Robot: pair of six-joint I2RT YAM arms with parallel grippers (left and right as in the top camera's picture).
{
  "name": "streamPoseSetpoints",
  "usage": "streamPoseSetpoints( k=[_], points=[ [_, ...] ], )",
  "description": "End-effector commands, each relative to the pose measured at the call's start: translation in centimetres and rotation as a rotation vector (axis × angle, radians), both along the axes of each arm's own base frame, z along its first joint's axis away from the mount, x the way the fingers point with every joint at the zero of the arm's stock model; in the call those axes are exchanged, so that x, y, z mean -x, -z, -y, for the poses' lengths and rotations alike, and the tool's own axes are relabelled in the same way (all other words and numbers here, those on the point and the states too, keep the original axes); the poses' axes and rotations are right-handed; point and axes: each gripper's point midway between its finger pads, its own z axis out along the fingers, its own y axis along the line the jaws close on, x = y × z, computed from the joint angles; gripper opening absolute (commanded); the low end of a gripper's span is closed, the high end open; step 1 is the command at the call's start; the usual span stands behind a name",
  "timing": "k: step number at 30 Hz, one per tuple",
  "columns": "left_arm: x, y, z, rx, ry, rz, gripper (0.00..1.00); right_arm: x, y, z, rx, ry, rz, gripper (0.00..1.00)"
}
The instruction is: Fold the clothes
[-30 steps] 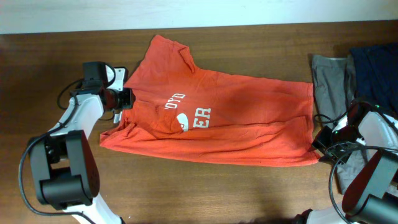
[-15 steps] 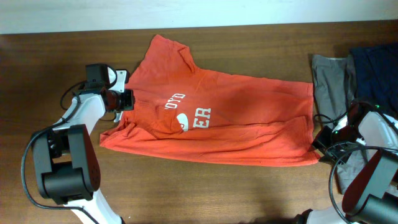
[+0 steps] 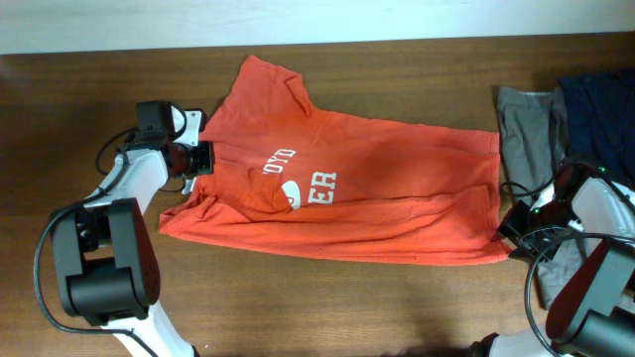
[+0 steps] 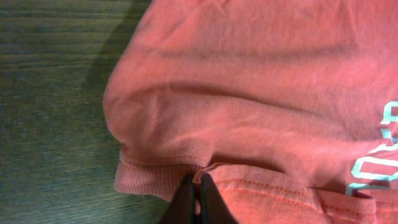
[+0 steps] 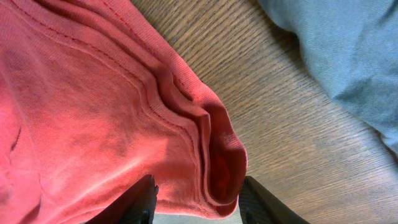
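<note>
A dark brown tabletop with a fine wood grain is seen across nearly the whole overhead view. Along the upper edge of the frame a whitish strip is shown beyond it. The wood is lit evenly, with only soft shadows.

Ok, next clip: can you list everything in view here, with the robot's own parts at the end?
T-shirt: one, orange-red with white print, spread across the middle of the table.
grey garment: one, grey, crumpled to the right of the T-shirt.
dark garment: one, navy, at the far right edge.
table: one, dark brown wood, under everything.
left arm: one, black and white, at the T-shirt's left side.
right arm: one, black and white, by the T-shirt's lower right corner.
left end effector: one, black, shut on the T-shirt's ribbed edge.
right end effector: one, black, fingers astride the T-shirt's hem corner; grip unclear.
</note>
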Motion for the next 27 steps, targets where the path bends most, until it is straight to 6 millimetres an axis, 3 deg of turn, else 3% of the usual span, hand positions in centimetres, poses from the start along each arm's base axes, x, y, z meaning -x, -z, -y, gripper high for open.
streamPoseSetpoints(
  k=[1, 5, 10, 13, 23, 27],
  points=[
    [-0.7, -0.5, 0.2, 0.014, 0.011, 0.020, 0.00, -0.5, -0.7, 0.4, 0.009, -0.001, 0.032, 0.48],
    [-1.2, -1.8, 0.1, 0.011, 0.010, 0.045, 0.00, -0.5, -0.7, 0.3, 0.008, -0.001, 0.029, 0.48],
    [-2.3, -5.4, 0.0, 0.002, 0.011, 0.129, 0.00, -0.5, -0.7, 0.3, 0.008, -0.001, 0.029, 0.48],
    [-2.4, -6.5, 0.0, 0.000, 0.011, 0.151, 0.00, -0.5, -0.7, 0.3, 0.008, -0.001, 0.030, 0.48],
    [-1.5, -5.9, 0.0, -0.007, 0.022, 0.111, 0.00, -0.5, -0.7, 0.3, 0.008, -0.001, 0.030, 0.48],
    [-1.5, -5.9, 0.0, -0.007, 0.022, 0.111, 0.06, -0.5, -0.7, 0.3, 0.008, -0.001, 0.029, 0.48]
  ],
)
